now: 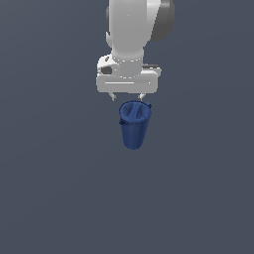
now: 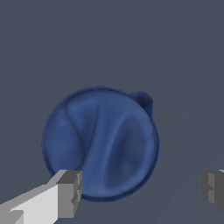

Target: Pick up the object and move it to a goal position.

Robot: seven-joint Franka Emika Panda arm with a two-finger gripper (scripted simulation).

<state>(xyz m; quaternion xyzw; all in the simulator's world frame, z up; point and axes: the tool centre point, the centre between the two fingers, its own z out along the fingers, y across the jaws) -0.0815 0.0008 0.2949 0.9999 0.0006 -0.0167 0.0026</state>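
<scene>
The object is a dark blue tapered pitcher (image 1: 134, 125), wider at the rim, standing upright on the grey floor. From above in the wrist view the object (image 2: 100, 144) shows its round open mouth with a small nub on the rim. My gripper (image 1: 127, 97) hangs just above the rim, open and holding nothing. In the wrist view the gripper (image 2: 140, 190) has its two fingers far apart. One finger (image 2: 65, 194) overlaps the pitcher's edge, while the other stands well off to the side of it.
A plain grey floor (image 1: 198, 198) surrounds the pitcher. The white arm (image 1: 131, 34) rises straight above the gripper. No other object shows.
</scene>
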